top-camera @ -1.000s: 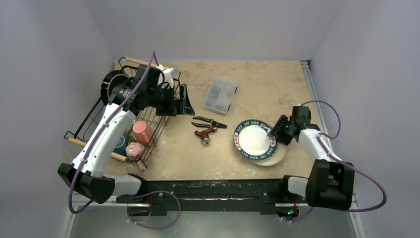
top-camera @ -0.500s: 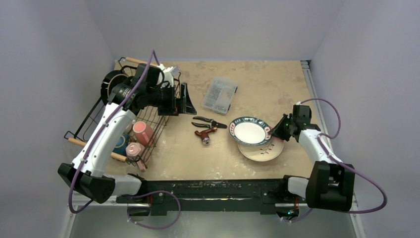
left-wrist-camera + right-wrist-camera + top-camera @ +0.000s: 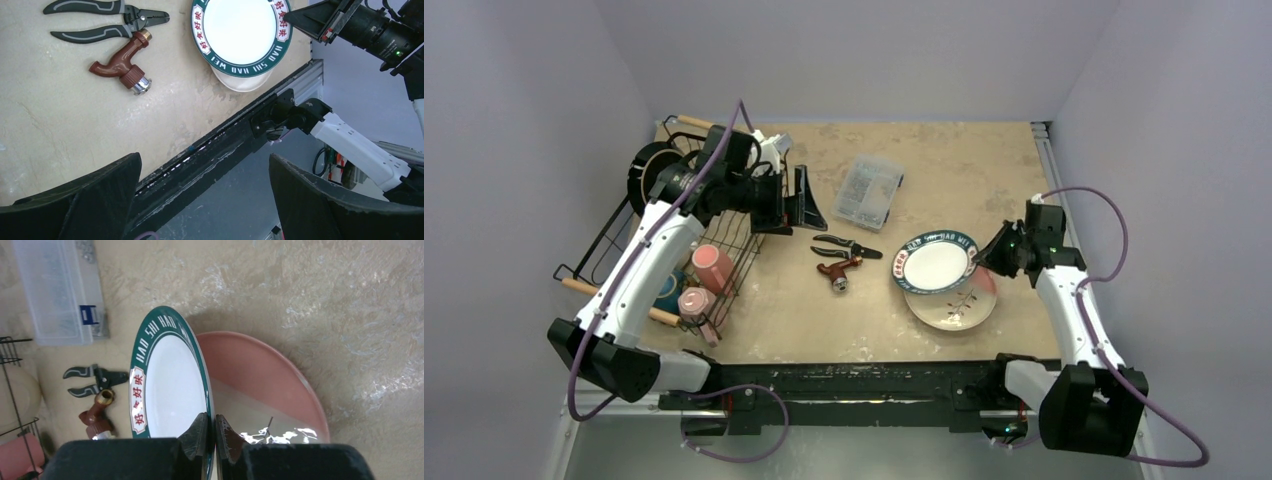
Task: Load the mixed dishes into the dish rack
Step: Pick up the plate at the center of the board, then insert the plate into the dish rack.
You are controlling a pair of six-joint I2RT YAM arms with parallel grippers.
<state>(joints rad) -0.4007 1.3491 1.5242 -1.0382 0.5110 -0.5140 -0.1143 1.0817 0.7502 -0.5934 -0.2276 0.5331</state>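
Two plates lie at the right of the tabletop (image 3: 984,170): the right fingers (image 3: 199,432) clench the teal-rimmed plate (image 3: 935,264) by its rim, tilted off the pink plate (image 3: 969,308). Carry it slowly (a thin rim grip may swing) to the dish rack (image 3: 614,222) at the left; the left fingers (image 3: 75,200) gape empty

Beige, mottled worktop (image 3: 984,170). Clear plastic compartment box (image 3: 869,192) with a blue latch, lying flat towards the far edge, about midway along it. Black-handled pliers (image 3: 846,243) near the worktop's centre, handles pointing left. Reddish-brown tap fitting (image 3: 838,271), brass at one end, just beside the pliers on their near side.
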